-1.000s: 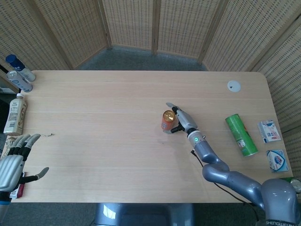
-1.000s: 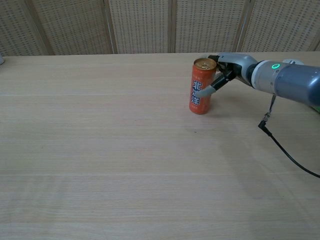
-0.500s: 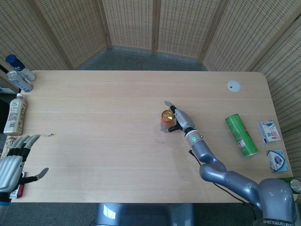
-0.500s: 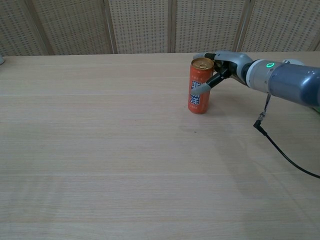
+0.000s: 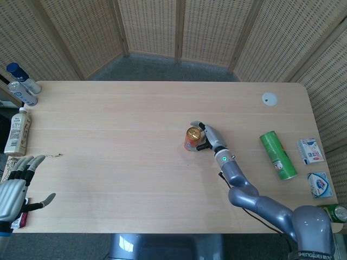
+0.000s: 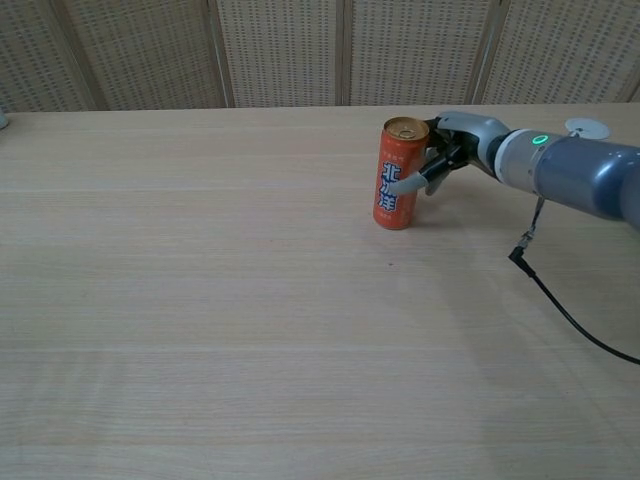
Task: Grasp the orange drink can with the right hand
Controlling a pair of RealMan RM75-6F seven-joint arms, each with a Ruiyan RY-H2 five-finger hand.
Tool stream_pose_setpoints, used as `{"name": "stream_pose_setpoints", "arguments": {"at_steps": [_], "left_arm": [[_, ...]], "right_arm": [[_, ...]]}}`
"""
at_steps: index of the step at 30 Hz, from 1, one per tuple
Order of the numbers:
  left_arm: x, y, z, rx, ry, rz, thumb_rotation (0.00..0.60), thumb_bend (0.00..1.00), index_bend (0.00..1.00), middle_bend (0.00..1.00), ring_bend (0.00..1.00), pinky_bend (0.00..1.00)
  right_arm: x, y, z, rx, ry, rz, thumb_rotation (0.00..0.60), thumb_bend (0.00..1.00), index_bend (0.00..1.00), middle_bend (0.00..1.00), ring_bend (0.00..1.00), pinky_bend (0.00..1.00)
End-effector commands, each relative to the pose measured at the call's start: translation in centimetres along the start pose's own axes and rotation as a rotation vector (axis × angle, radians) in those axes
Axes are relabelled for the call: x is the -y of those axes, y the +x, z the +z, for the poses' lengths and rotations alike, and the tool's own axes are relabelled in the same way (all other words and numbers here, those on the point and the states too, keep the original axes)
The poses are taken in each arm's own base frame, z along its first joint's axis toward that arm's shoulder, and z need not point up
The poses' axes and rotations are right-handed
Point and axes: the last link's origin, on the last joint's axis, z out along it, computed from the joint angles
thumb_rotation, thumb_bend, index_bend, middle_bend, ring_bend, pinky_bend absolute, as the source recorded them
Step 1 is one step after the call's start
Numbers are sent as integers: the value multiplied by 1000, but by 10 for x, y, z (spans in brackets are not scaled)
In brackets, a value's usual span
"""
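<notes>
Mid-table — upright orange can — right hand

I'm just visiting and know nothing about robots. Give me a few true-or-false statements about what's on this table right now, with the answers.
1. The orange drink can stands upright on the table. True.
2. The right hand is at the can, with fingers against its side. True.
3. The left hand holds a bottle. False: it holds nothing, fingers apart, at the table's near left edge.
4. The green tube stands upright beside the can. False: it lies on its side, well apart, towards the right edge.
5. The can's top is covered by the hand. False: the top shows.
</notes>
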Motion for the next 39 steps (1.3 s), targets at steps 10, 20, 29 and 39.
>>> {"name": "stream_pose_setpoints", "arguments": {"at_steps": [10,20,29,39], "left_arm": [[-2,-2,4,13,0,3,564,266,72,120,0,0],[-2,-3,4,17,5,3,565,267,73,121,0,0],[-2,-3,4,15,2,4,566,267,72,120,0,0],[-3,-5,4,18,1,-1,566,267,73,121,0,0]], "right_arm": [[-5,6,-4,-22,-5,32,600,83,396,476,433,542],[-5,1,-3,9,-8,35,600,83,310,455,425,543],[-10,2,-6,-4,-8,45,600,106,421,566,561,645],[-16,18,-17,-40,2,47,600,111,472,588,601,672]]}}
